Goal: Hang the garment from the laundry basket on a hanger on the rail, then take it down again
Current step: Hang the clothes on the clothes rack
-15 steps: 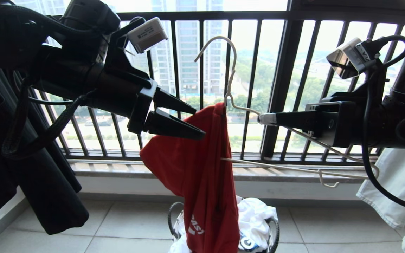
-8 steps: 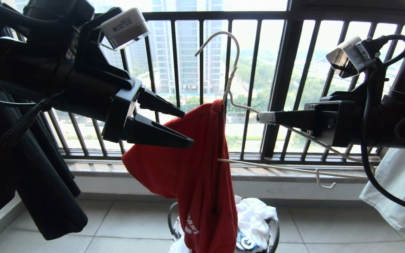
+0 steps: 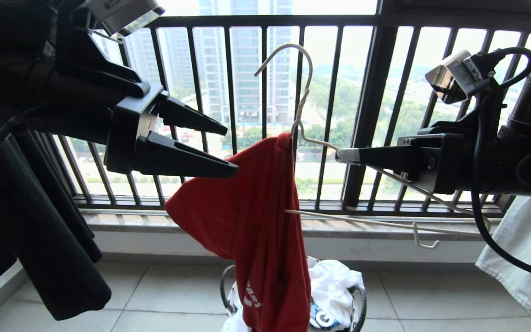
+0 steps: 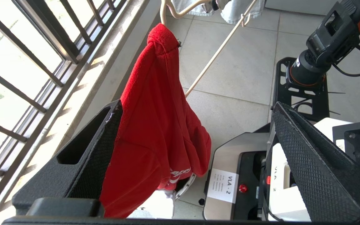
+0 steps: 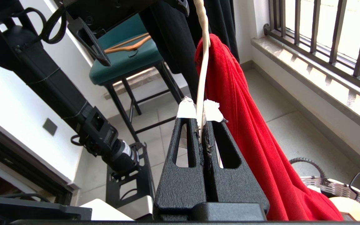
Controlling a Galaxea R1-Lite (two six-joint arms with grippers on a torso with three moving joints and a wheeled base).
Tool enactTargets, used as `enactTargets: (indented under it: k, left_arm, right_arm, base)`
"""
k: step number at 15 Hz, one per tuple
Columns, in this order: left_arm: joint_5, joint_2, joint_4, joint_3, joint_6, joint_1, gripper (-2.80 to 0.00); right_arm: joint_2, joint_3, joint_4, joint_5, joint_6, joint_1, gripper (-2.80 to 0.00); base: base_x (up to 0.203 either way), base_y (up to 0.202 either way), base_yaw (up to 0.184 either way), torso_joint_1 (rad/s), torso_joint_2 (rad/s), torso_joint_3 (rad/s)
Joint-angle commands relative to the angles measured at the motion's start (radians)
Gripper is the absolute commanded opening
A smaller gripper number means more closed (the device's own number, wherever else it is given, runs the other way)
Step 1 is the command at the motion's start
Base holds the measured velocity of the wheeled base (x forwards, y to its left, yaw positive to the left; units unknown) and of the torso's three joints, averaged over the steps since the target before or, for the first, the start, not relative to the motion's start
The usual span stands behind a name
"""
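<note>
The right tool [image 3: 345, 156] is clenched on the hanger [image 3: 303, 127], gripping one sloping wire arm just beside the twisted neck; in the right wrist view the pale wire runs up between the taped fingertips [image 5: 186, 110], which are pressed together on it. The hanger is held in mid-air in front of the window railing [image 3: 367, 115], tilted, its hook pointing up and caught on nothing. Its lower wire and one small end hook reach out under the right arm.

The shirt [image 3: 256, 221] hangs from the hanger at the base of the neck, bunched into a narrow red fall over the wire's other side. One fold juts out from the hanger toward the left tool. White lettering shows near its lower end, which drops down in front of the basket [image 3: 360, 304]. The basket stands on the tiled floor below the hanger, with white cloth piled in it.

The left tool [image 3: 226, 150] is released, its jaws wide apart, and sits level on the far side of the shirt from the right tool. In the head view its lower fingertip overlaps the shirt's upper edge. In the left wrist view the red cloth lies against the inner face of one finger [image 4: 102, 150] while the other finger stands well apart from it; nothing is pinched.

A black garment [image 3: 39, 240] hangs beneath the left arm, and a pale one [image 3: 523, 249] hangs below the right arm.
</note>
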Motion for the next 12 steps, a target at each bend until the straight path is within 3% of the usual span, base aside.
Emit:
enactTargets:
  k: [1,7,12]
  left_arm:
    - [-0.004,0.036,-0.034,-0.001,0.001,0.000,0.00]
    - [-0.007,0.138,-0.160,-0.002,0.000,-0.002,0.00]
    - [-0.020,0.195,-0.169,-0.013,-0.003,-0.035,0.00]
  right_arm:
    - [-0.003,0.002,-0.003,0.015,0.004,0.000,-2.80]
    - [-0.012,0.004,-0.002,0.026,0.006,0.000,-2.80]
    - [-0.017,0.006,-0.002,0.031,0.006,0.000,-2.80]
  base:
    - [0.000,0.000,0.000,0.000,0.00,0.000]
    - [0.000,0.000,0.000,0.000,0.00,0.000]
    - [0.000,0.000,0.000,0.000,0.00,0.000]
